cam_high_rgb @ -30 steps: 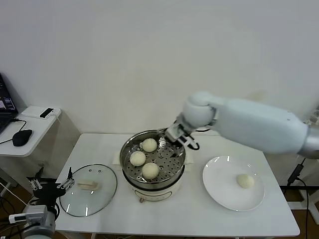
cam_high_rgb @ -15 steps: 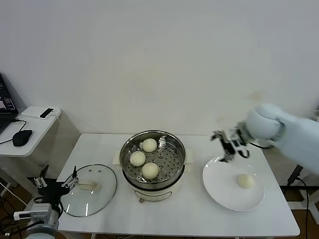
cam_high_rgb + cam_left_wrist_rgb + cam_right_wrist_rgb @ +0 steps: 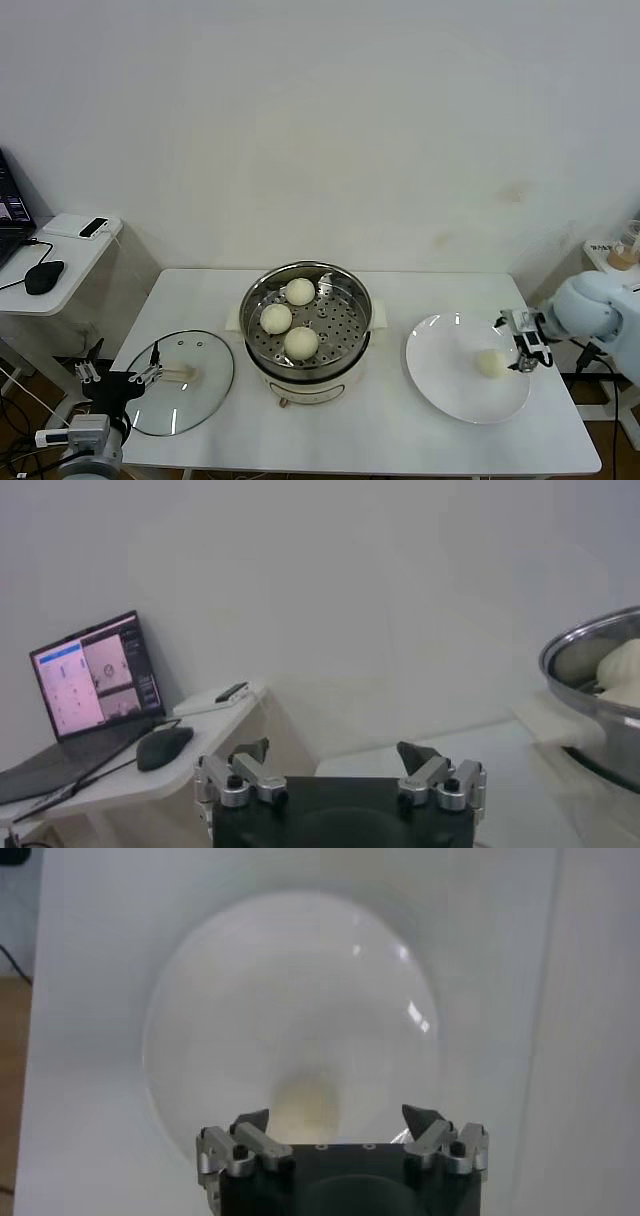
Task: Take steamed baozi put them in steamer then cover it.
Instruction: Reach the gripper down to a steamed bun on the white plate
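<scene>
Three steamed baozi (image 3: 288, 318) sit on the perforated tray inside the steamer (image 3: 306, 330), which stands at the middle of the table (image 3: 380, 420), slightly toward its back edge. One bun lies toward the back of the tray, one toward the left, one toward the front; the right part of the tray is bare. In the left wrist view a piece of the steamer's steel rim (image 3: 590, 670) shows, with a bun (image 3: 625, 670) behind it.

The fourth baozi (image 3: 490, 362) lies on a flat white plate (image 3: 445, 375) near the right edge of the table, on the plate's right half. The right pincer (image 3: 523, 342) hangs just above and beside this bun, at the plate's right rim, its jaws spread wide and holding nothing. In the right wrist view the pincer (image 3: 338, 1118) looks down on the plate (image 3: 230, 1028), and the bun (image 3: 305, 1103) sits between and just beyond the two fingertips (image 3: 250, 1120), not touching them as far as can be seen.

The cover (image 3: 185, 385), a clear glass lid with a cream handle, lies flat near the left front corner of the table, close to the steamer's rim.

The left pincer (image 3: 120, 378) waits raised at the table's left front edge, just beside the cover, jaws spread wide and empty.

Beyond the left edge stands a small side table (image 3: 60, 255) carrying a mouse (image 3: 43, 275) and a laptop (image 3: 85, 685).
</scene>
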You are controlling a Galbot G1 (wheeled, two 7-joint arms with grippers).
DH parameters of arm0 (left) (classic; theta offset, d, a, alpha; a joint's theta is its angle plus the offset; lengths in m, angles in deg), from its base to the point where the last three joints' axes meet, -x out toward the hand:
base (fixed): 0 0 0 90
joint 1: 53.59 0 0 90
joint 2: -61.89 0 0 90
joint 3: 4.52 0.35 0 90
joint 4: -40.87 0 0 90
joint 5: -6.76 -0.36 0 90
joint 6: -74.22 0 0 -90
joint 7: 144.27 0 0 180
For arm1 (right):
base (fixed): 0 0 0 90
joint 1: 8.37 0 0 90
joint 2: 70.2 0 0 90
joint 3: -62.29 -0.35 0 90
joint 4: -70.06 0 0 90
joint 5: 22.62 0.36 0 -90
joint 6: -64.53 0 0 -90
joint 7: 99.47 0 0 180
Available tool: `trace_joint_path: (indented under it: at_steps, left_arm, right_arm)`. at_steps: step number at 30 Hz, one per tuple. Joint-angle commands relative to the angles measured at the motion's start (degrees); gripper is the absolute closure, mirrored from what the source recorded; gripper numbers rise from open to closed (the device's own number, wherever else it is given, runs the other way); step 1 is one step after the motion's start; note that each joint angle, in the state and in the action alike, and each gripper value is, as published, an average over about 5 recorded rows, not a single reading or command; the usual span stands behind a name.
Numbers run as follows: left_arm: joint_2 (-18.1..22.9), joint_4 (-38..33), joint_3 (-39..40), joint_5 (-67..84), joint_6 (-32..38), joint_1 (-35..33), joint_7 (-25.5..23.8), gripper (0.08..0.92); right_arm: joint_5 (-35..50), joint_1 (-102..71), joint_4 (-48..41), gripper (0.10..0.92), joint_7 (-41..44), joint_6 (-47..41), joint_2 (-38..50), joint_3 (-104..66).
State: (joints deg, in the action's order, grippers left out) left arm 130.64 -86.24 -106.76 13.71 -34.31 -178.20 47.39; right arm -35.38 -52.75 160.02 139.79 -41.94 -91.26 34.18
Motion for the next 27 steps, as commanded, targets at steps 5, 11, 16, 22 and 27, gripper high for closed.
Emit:
trace_joint_path:
  at_steps: [5,11,16,22,27]
  left_arm:
    - [-0.14,1.23,0.2,-0.03,-0.13,0.79,-0.04,0.177]
    - [-0.26,1.76,0.31,-0.06,-0.37,1.43,-0.08,0.177]
    - [-0.34,1.86,0.15,-0.03,-0.4,1.34,-0.13,0.177]
    - [-0.29,1.71,-0.01,-0.03,-0.38,1.25,-0.17,0.177]
    - [-0.04,1.66,0.12,-0.14,-0.37,1.23,-0.13,0.177]
  right_arm:
    - [-4.3,-8.42,-11.82,0.203,-1.27,2.0,-6.29,-5.43]
    - [-3.84,-6.93,-14.54,0.203,-2.57,3.07,-8.95,-5.08]
    - [-3.7,-6.23,-15.73,0.203,-2.75,2.79,-11.03,-4.64]
    - [-3.42,-5.8,-16.27,0.223,-2.78,1.83,-12.3,-4.29]
    - [-3.21,-5.42,-16.52,0.283,-2.37,1.34,-12.41,-4.13]
